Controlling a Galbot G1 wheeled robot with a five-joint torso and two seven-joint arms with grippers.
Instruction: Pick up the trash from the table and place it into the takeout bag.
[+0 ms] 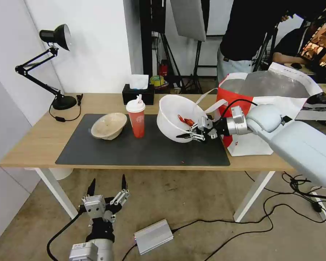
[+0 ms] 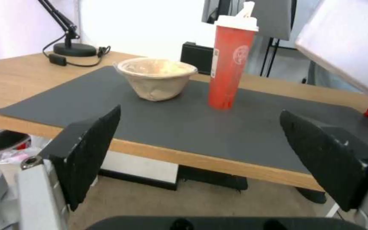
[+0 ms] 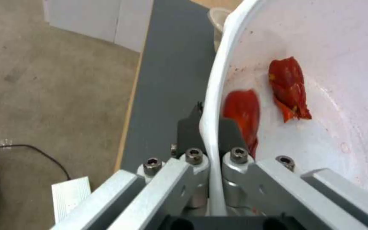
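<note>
The right gripper is clamped on the rim of the large white plastic bowl with red food scraps, one finger inside the wall and one outside, as the right wrist view shows plainly. The bowl hangs tilted on its side above the dark grey rectangular mat, its mouth turned towards the arm and the scraps clinging to the inner wall.

The relation that matters is bowl to bag. The big white takeout bag with the red panel and silver foil lining stands just beside the bowl on the robot's right, at the end of the long light-wood worktop, and its open top sits higher than the bowl's present position. Judging from this, the bowl needs to rise and travel rightwards over the near edge of the bag's mouth; the white loop handles lie between the two and could snag the rim.

The left gripper waits low in front of the worktop's edge, fingers spread apart and empty. It is the nearer arm to the red cup with the white lid and the beige pulp bowl, both standing on the mat.
</note>
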